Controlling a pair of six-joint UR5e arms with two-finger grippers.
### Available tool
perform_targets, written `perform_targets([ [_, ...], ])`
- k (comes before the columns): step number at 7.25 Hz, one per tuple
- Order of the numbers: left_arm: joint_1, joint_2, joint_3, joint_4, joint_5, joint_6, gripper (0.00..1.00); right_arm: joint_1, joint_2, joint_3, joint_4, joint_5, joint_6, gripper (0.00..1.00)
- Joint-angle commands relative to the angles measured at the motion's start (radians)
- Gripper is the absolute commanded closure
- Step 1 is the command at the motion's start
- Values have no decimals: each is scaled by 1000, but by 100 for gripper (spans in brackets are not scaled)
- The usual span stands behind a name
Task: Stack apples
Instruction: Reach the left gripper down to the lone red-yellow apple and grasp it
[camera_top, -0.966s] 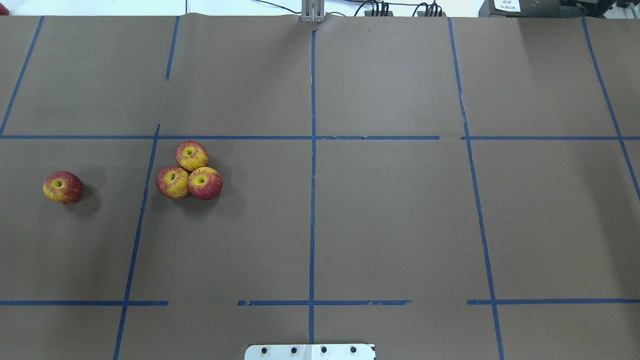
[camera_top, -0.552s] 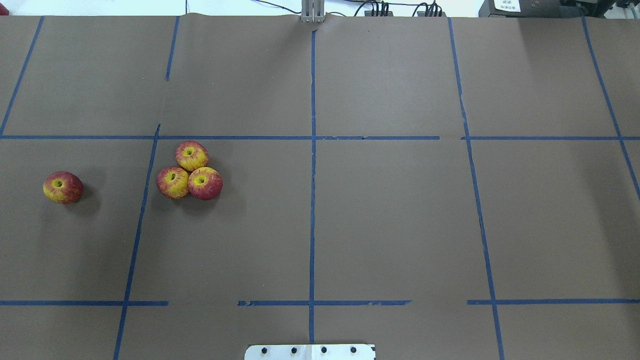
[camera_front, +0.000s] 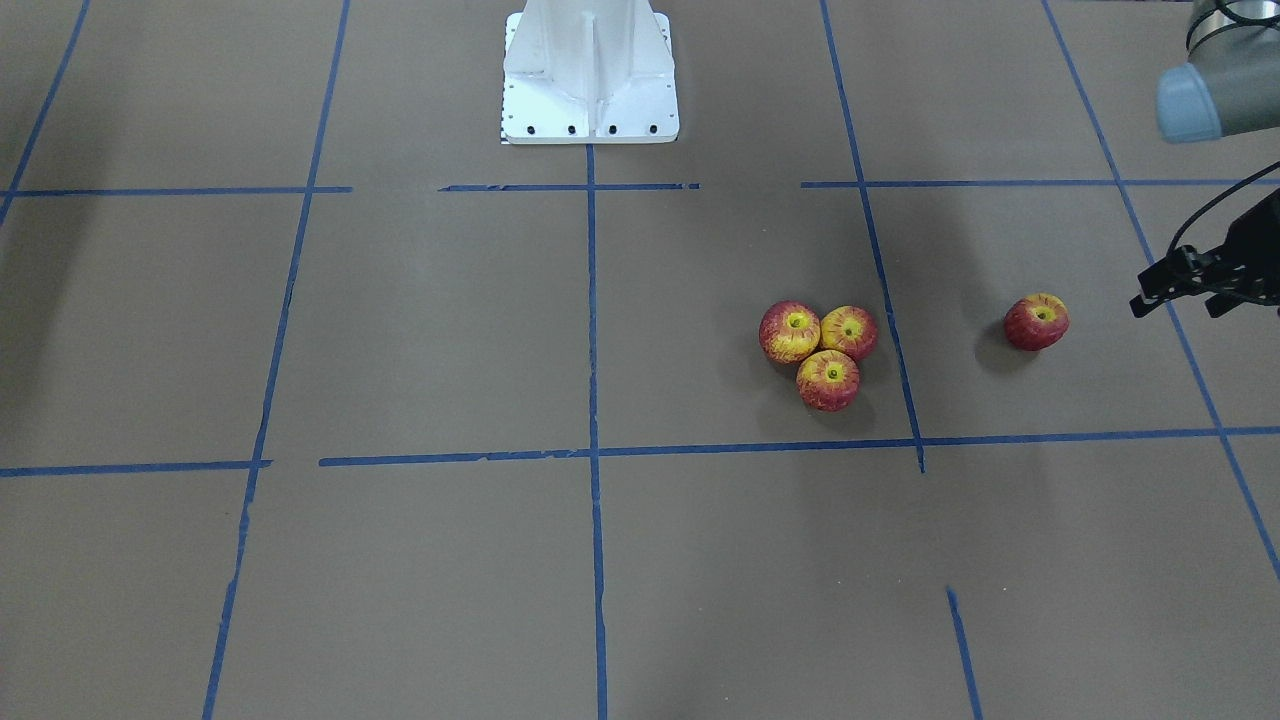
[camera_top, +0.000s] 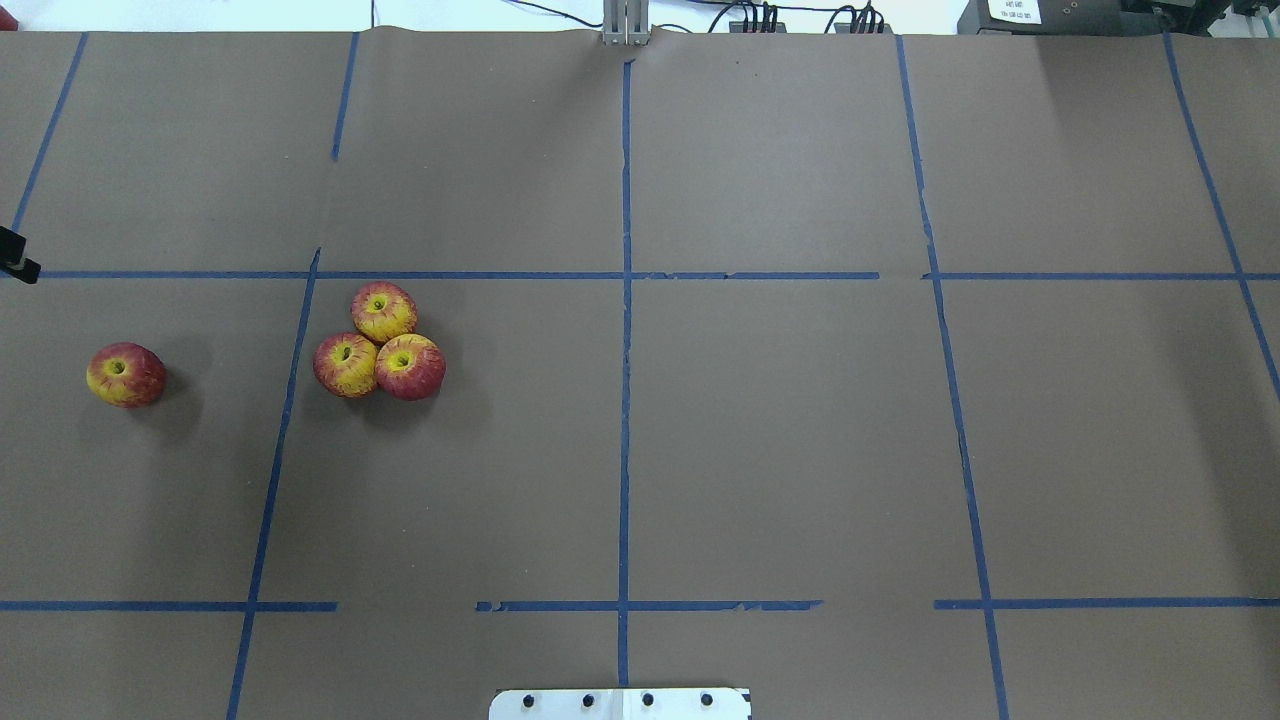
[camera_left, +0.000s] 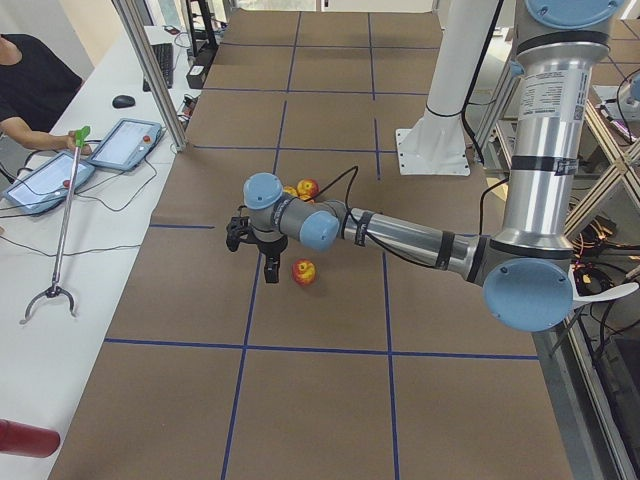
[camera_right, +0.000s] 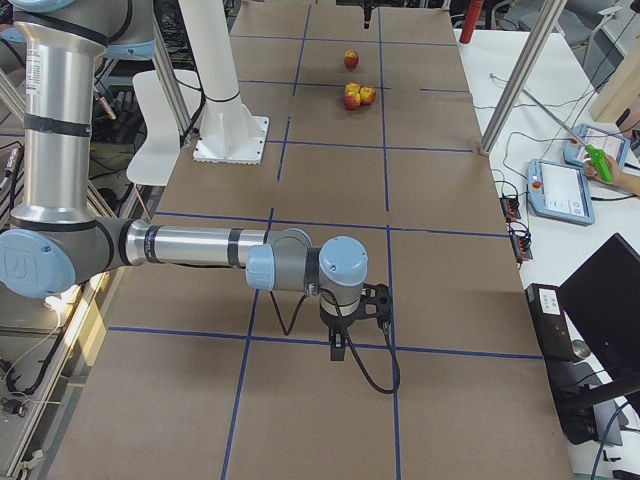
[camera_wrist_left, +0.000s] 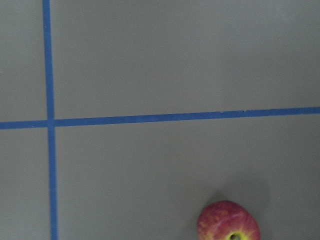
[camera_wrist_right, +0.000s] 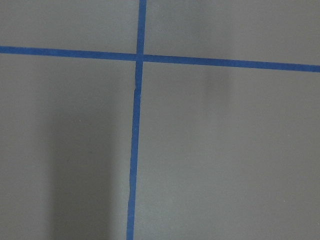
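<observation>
Three red-and-yellow apples (camera_top: 384, 312) (camera_top: 345, 364) (camera_top: 410, 366) sit touching in a cluster on the brown table; the cluster also shows in the front view (camera_front: 828, 379). A fourth apple (camera_top: 126, 374) (camera_front: 1036, 321) lies alone further towards the robot's left. My left gripper (camera_front: 1180, 303) hovers above the table just outside the lone apple, open and empty; only its tip (camera_top: 15, 256) shows in the overhead view. The left wrist view shows the lone apple (camera_wrist_left: 228, 221) at its bottom edge. My right gripper (camera_right: 350, 322) shows only in the right side view, far from the apples; it is open and empty.
Blue tape lines (camera_top: 625, 350) divide the table into squares. The white robot base (camera_front: 590, 90) stands at the robot's side of the table. A metal post (camera_left: 150, 70) and the operators' tablets (camera_left: 125, 143) stand beyond the table's far side.
The tip of my left gripper has come into the overhead view at its left edge. The apples have not moved.
</observation>
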Motion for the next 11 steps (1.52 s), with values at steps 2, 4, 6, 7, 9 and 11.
perform_targets([
  [2,209,2,21,-142,98,-277,0,0,0,0,-2,-1,0,0],
  [4,260,3,28,-149,196,-305,0,0,0,0,-2,-1,0,0],
  [6,262,8,28,-147,218,-302,1,0,0,0,-2,-1,0,0],
  [7,266,8,40,-149,218,-301,1,0,0,0,0,-1,0,0],
  [9,277,27,40,-147,218,-304,1,0,0,0,0,0,0,0],
  [11,304,28,54,-149,218,-305,1,0,0,0,0,-1,0,0],
])
